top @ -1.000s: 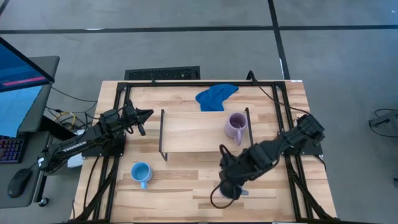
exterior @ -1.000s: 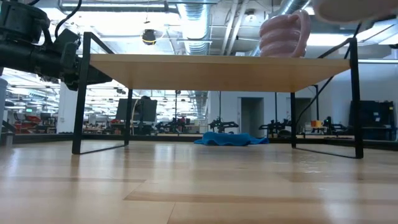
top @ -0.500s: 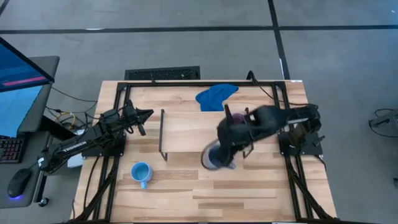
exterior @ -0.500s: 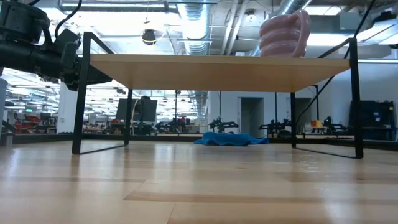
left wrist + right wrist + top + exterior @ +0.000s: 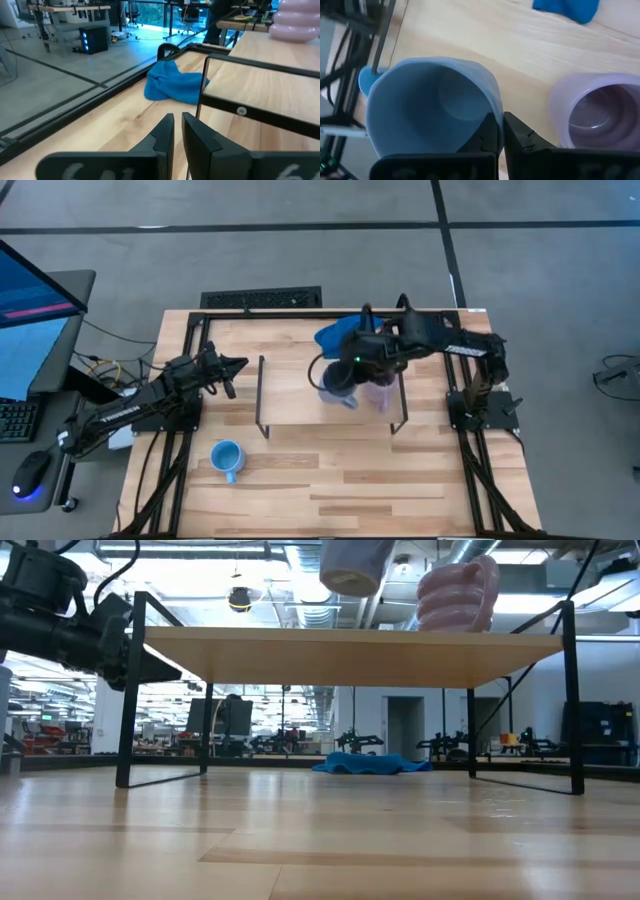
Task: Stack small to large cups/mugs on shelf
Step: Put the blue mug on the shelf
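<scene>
My right gripper [image 5: 347, 372] is over the shelf [image 5: 300, 395] and shut on the grey-blue mug [image 5: 336, 387], which hangs above the board [image 5: 355, 562]. The lilac mug [image 5: 381, 392] stands on its base on the shelf's right part, just right of the held mug; it also shows in the low view [image 5: 458, 595]. The sky-blue mug [image 5: 227, 457] stands on the table in front of the shelf's left end. My left gripper [image 5: 177, 131] [image 5: 236, 363] is shut and empty, left of the shelf. My right gripper holds the grey-blue mug by its rim wall [image 5: 494, 102], one finger inside the mug and one outside [image 5: 522, 137]. The fingers come from above, pointing down. The mug hangs below them, mouth up, lifted clear of the shelf board.
A bright blue cloth [image 5: 338, 335] lies on the table behind the shelf, also in the left wrist view [image 5: 172, 86]. The shelf's black wire legs [image 5: 128, 690] stand at its ends. Bare board lies left of the held mug.
My right gripper has lifted the grey-blue mug off the table's near right part and carried it up and toward the far edge, over the shelf, to a spot just left of the lilac mug. The mug stays mouth up and clear of the board.
</scene>
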You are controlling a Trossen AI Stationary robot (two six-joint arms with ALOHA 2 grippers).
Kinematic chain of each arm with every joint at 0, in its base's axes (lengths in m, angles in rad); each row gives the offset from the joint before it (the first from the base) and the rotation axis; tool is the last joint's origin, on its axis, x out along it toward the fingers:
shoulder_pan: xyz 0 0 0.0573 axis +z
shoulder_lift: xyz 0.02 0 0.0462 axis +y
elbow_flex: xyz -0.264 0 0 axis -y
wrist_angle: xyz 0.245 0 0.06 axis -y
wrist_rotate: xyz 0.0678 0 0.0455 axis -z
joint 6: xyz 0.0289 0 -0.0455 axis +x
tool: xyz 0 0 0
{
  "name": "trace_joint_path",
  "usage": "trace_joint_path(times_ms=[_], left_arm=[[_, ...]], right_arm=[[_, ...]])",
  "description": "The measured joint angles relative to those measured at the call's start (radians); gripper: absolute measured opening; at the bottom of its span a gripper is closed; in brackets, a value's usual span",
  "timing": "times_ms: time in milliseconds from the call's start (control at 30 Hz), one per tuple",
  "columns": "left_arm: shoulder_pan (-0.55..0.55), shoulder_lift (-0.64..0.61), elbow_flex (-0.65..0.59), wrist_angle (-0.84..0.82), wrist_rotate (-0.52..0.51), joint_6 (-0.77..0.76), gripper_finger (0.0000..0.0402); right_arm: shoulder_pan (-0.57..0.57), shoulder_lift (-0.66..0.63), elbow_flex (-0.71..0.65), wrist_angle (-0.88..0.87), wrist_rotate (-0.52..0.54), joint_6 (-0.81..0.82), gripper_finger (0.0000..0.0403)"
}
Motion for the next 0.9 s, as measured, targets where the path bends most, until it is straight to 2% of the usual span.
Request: trace_joint_path(times_ms=[300, 400, 900], left_arm=[[0.000, 0.030, 0.000, 0.000, 0.000, 0.000, 0.0027], [0.000, 0.029, 0.000, 0.000, 0.000, 0.000, 0.0027], [0.000, 0.029, 0.000, 0.000, 0.000, 0.000, 0.0027]], right_arm=[[-0.029, 0.027, -0.001, 0.001, -0.020, 0.051, 0.0020], [-0.032, 0.046, 0.002, 0.005, -0.062, 0.049, 0.0020], [-0.076, 0.106, -0.029, 0.001, -0.098, 0.049, 0.0020]])
